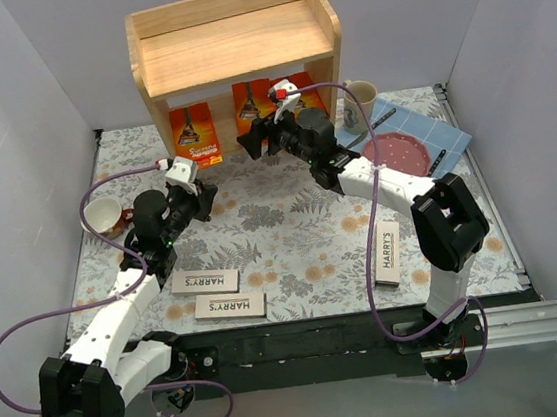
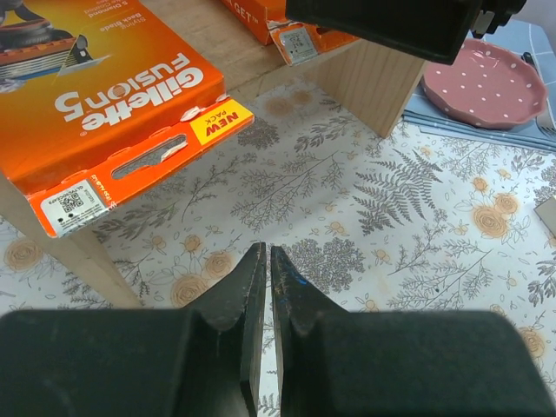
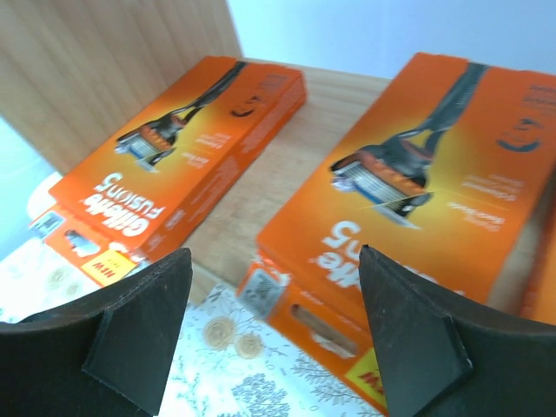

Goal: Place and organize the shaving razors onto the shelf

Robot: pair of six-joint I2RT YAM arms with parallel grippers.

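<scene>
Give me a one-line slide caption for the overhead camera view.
Right gripper open at the shelf's lower tier facing orange razor packs; three white HARRY'S boxes lie on the table.

The top view looks steeply down from above and behind the arm bases, taking in the whole floral-clothed table (image 1: pixel 290 217) and the light wooden two-tier shelf (image 1: pixel 235 47). The left wrist view looks down over the table toward the shelf's lower tier. The right wrist view, nearer and blurred, seemingly shares its left-hand flat orange razor pack (image 2: pixel 113 87).
</scene>
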